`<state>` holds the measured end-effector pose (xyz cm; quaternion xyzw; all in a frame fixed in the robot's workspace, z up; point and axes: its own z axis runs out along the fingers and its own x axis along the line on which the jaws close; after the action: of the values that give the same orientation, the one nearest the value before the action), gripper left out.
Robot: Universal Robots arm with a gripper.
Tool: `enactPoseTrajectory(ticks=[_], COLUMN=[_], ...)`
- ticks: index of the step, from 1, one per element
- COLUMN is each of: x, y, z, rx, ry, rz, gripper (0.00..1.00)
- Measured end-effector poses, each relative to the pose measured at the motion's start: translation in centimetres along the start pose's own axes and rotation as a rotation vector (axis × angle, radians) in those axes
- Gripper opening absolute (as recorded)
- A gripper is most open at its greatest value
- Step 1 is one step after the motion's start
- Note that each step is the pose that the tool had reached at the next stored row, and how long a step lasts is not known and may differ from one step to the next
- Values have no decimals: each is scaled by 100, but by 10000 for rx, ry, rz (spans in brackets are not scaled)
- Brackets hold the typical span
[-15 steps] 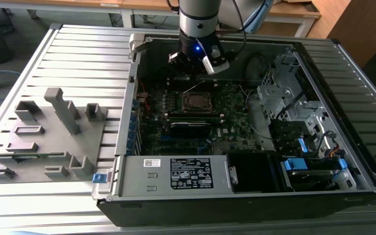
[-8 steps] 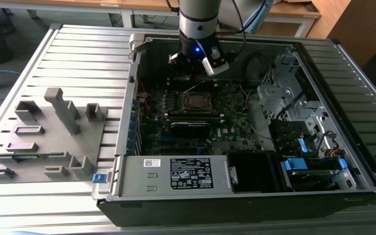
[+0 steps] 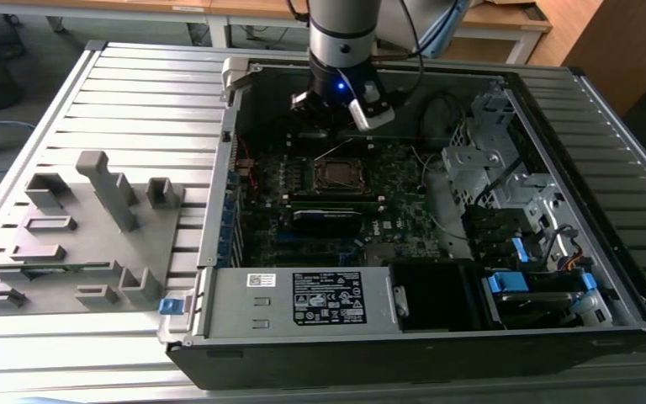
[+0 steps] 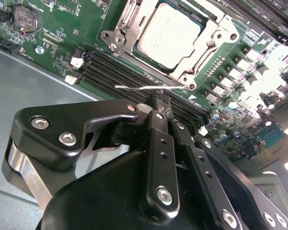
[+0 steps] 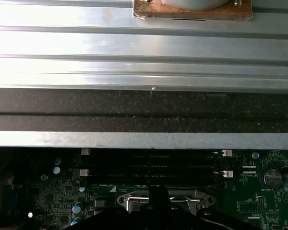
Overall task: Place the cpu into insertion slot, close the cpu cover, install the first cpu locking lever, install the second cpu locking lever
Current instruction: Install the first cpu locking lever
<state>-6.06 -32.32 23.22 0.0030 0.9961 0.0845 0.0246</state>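
Note:
In the second wrist view the cpu [image 4: 170,33] lies flat in the insertion slot, and the silver cpu cover [image 4: 207,48] is folded down around it. A thin silver locking lever [image 4: 134,87] stands free along the socket's near edge. My gripper [image 4: 161,103] is shut, with its black fingertips right at that lever; whether they pinch it is unclear. In the exterior view the gripper [image 3: 340,118] hangs just behind the insertion slot [image 3: 338,174], inside the open computer case. The socket's metal edge [image 5: 165,199] also shows in the first wrist view.
Black memory slots [image 4: 120,72] run beside the socket, with a coin battery [image 4: 28,18] further off. A long black card [image 3: 326,217], a power supply [image 3: 300,299] and drive cages [image 3: 503,168] crowd the case. A grey fixture [image 3: 76,236] sits on the slatted table at the exterior view's left.

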Motion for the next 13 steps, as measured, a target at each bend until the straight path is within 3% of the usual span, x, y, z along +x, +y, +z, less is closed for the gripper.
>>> enactPoseTrajectory(ticks=[13], x=[-33], y=[28], z=[52], rx=[-1], ry=[0], rz=[0], gripper=[10])
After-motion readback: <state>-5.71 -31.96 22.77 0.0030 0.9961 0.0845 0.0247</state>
